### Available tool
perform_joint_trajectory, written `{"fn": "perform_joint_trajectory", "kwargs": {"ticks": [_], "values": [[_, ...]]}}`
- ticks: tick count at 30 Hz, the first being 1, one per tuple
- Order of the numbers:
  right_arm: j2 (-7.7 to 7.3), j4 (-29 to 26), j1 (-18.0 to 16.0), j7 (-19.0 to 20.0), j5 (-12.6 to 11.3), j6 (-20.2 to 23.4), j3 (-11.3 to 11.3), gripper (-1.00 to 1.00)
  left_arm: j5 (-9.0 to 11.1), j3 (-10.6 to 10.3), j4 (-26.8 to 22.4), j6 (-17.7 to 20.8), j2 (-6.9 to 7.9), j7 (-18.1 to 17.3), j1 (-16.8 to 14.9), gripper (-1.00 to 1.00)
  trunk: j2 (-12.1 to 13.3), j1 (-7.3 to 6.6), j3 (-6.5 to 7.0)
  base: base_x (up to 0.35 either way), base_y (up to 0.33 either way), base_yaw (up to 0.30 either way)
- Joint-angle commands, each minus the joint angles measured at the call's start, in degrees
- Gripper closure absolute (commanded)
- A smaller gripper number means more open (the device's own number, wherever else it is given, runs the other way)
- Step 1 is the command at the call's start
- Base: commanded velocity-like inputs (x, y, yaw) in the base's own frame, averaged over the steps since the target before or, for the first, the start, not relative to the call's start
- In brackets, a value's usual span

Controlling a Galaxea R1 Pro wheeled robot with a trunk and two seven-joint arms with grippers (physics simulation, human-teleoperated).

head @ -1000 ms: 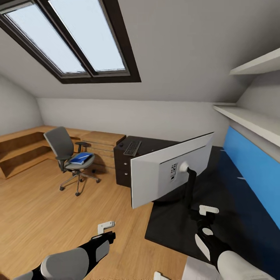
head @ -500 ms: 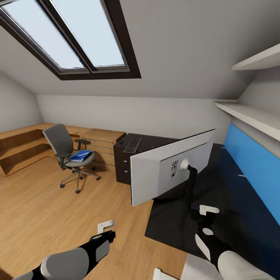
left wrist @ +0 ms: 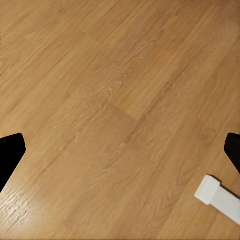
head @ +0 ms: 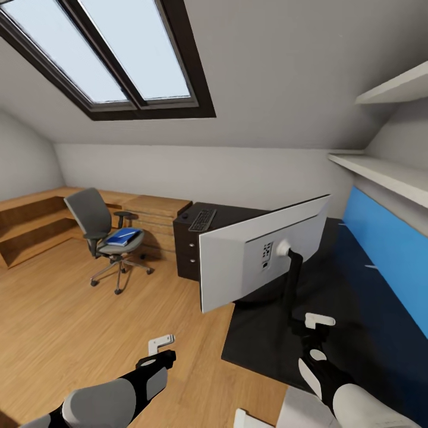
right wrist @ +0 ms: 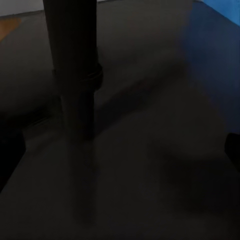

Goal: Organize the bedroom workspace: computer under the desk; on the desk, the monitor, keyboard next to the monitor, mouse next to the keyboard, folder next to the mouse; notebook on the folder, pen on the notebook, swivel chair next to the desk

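Monitor [head: 249, 261] upright on desk [head: 333, 333], grey back facing camera, long axis level

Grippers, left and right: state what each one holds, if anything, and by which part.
Nothing is held. The left gripper hangs open over bare wood floor. The right gripper is open above the desk, beside the monitor's stand, not touching it.

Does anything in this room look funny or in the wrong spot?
Yes. The blue folder lies on the swivel chair seat, not on the desk. The chair stands out on the floor, apart from the desk. The monitor shows its grey back, turned at an angle.
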Motion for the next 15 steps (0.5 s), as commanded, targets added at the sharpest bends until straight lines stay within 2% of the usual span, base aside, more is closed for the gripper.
{"fn": "perform_joint_trajectory", "kwargs": {"ticks": [1, 15], "values": [[-0.02, 0.04, -0.04, -0.16, -0.62, -0.23, 0.52, -1.00, 0.51, -0.49, -0.15, -0.29, 0.02, 0.34, -0.06, -1.00, -0.47, 0.23, -0.26, 0.000, 0.000, 0.000], [0.00, 0.04, -0.04, -0.05, -0.67, -0.32, 0.53, -1.00, 0.51, -0.41, -0.15, -0.30, 0.10, 0.32, -0.06, -1.00, -6.09, 3.31, -2.78, 0.000, 0.000, 0.000]]}}
